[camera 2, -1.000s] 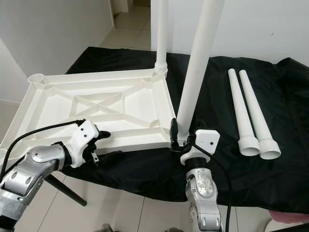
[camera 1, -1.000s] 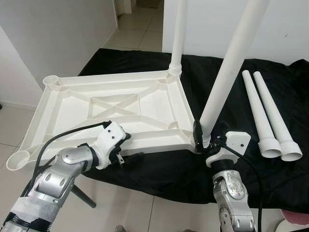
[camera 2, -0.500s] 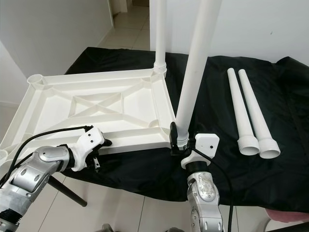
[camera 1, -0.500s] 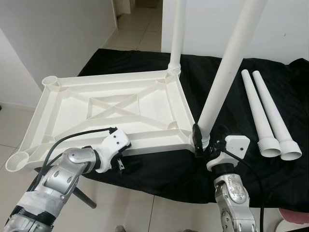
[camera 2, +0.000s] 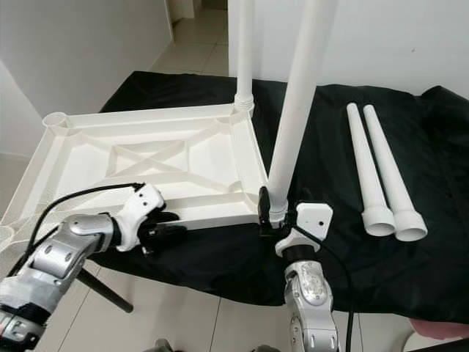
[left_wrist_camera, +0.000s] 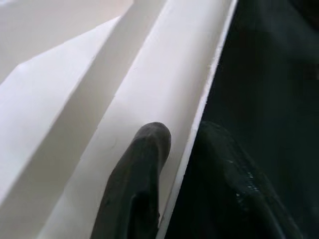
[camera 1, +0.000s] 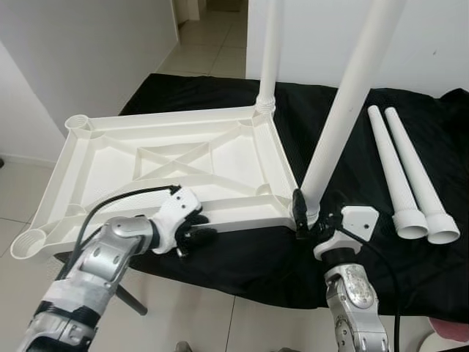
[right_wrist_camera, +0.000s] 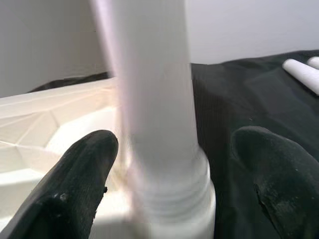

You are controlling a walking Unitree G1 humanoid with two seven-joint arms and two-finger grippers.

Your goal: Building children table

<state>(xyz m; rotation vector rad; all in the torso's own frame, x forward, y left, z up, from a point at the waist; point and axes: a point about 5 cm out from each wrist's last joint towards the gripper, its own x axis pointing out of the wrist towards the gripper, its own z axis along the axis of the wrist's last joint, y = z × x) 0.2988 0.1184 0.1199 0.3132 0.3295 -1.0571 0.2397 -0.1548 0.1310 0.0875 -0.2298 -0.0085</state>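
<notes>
The white plastic tabletop (camera 1: 168, 158) lies upside down on a black cloth. One white leg (camera 1: 270, 51) stands in its far right corner socket. A second leg (camera 1: 344, 110) stands tilted in the near right socket. My right gripper (camera 1: 311, 220) is open, with a finger on each side of that leg's ribbed base (right_wrist_camera: 169, 199) and small gaps to it. My left gripper (camera 1: 196, 233) is at the tabletop's near rim (left_wrist_camera: 149, 124). It is shut on that rim, one finger on the white face and the other outside the edge. Two loose legs (camera 1: 407, 172) lie side by side on the right.
The black cloth (camera 1: 440, 132) covers the low surface and hangs over its near edge. A dark stand leg (camera 1: 130, 299) slants down to the tiled floor at lower left. A white wall and a doorway stand behind. Something pink (camera 1: 448, 330) sits at lower right.
My left gripper has moved down a little at the near rim, and its fingers have narrowed onto it. The right gripper stays at the leg's base.
</notes>
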